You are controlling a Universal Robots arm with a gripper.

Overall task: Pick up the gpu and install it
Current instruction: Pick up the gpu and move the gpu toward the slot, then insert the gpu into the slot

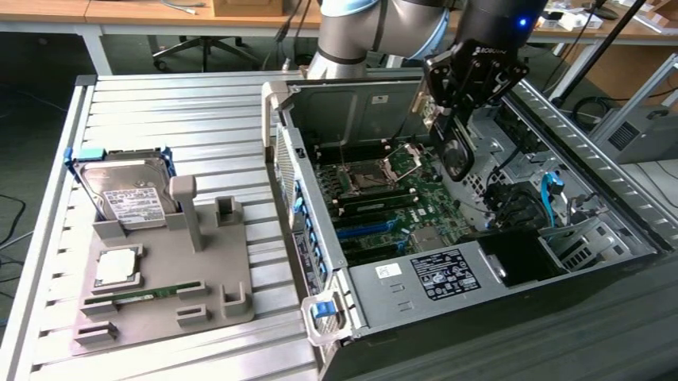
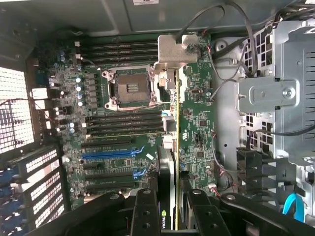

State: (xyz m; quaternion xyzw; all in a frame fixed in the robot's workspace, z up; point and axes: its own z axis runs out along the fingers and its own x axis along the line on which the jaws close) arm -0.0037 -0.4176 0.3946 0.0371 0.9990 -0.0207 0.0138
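The gripper (image 1: 452, 117) is clamped on the gpu (image 1: 456, 152), its two fingers pressed against the card's flat faces, inside the open computer case (image 1: 350, 103) that lies on its side on the slatted metal table (image 1: 159, 111). In the wrist view the gripper (image 2: 170, 199) holds the gpu (image 2: 170, 147) edge-on over the motherboard (image 2: 197, 123), the silver bracket (image 2: 173, 49) at the card's far end, just beside the uncovered CPU socket (image 2: 130, 87); whether the card touches the board I cannot tell. The case also holds the motherboard (image 1: 392, 198) with its blue expansion slots (image 2: 110, 152), a grey power supply (image 1: 440, 274) with a white-printed label, a metal drive cage (image 2: 290, 83) and a blue cable (image 1: 548, 194). Well apart, toward the exterior view's left, a grey holder tray (image 1: 212, 278) carries a hard drive (image 1: 127, 194) standing tilted in its slot, a silver processor (image 1: 117, 266) lying flat, and a green memory stick (image 1: 154, 294) in a narrow groove
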